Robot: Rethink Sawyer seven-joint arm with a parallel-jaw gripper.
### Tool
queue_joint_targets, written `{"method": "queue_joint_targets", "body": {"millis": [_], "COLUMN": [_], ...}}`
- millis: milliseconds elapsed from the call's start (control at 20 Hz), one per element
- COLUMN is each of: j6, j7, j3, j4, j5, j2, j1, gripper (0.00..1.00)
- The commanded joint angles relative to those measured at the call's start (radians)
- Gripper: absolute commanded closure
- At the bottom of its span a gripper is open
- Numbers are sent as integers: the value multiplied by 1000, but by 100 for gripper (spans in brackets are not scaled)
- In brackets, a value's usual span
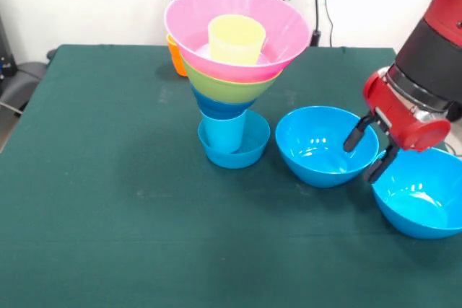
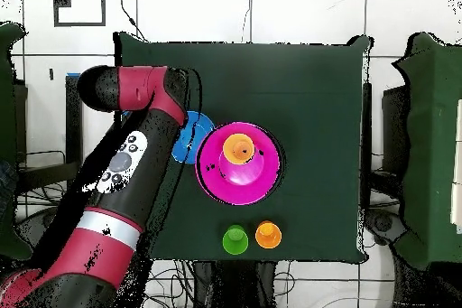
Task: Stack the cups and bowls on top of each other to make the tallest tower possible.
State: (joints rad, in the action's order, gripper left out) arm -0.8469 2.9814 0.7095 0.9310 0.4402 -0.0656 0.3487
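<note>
Risk lies in the tower (image 1: 232, 84) at desk (image 1: 108, 214) centre: narrow-based, flaring to pink bowl (image 1: 278, 23), easily toppled. Gripper (image 1: 369, 153), open and empty, hangs between two bright blue bowls (image 1: 317, 151) at right.

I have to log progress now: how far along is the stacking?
Done: the tower rises from a small blue bowl to the pink bowl holding a yellow cup. In hand: nothing; the open gripper hovers between two large blue bowls. Left: those, plus green and orange cups.
</note>
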Motion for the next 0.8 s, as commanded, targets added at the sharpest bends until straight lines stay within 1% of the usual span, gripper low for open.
{"method": "queue_joint_targets", "body": {"millis": [50,350,550,800], "j6": [-17,-1,31,7], "j7": [-103,-85,-83,-56], "j3": [-162,-156,-182,-186], "j4": [-31,-32,-29,-37], "j5": [-81,-78,-63,-49], "j2": [86,100,117,134], "j1": [-18,-22,-26,-21], "gripper": [0,0,0,0]}}
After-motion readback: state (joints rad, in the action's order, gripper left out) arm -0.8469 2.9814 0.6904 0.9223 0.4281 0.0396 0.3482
